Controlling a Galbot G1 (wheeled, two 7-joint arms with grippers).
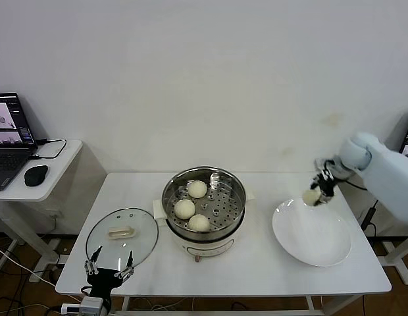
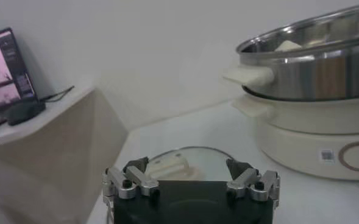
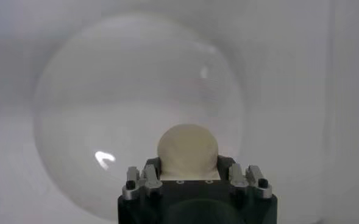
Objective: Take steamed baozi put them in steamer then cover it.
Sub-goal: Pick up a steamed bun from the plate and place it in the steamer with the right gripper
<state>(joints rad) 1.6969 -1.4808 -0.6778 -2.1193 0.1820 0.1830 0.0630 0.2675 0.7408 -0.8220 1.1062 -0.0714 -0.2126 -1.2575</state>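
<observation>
Your right gripper [image 1: 314,195] pinches one cream-white round baozi [image 3: 187,152] between its fingers, above the far-left rim of the flat white plate [image 1: 312,236]; in the right wrist view the gripper body hides the bun's lower part. Three more baozi [image 1: 185,209] lie on the perforated floor of the shiny steel steamer [image 1: 234,192] on its white pot base. The pot's small label in the left wrist view is too blurred to read. Your left gripper [image 1: 109,268] waits at the table's near edge, fingers spread wide, just beside the clear glass lid [image 1: 142,230] with its cream handle, lying flat left of the steamer. The laptop [image 1: 9,138] is cut off at the frame's edge.
</observation>
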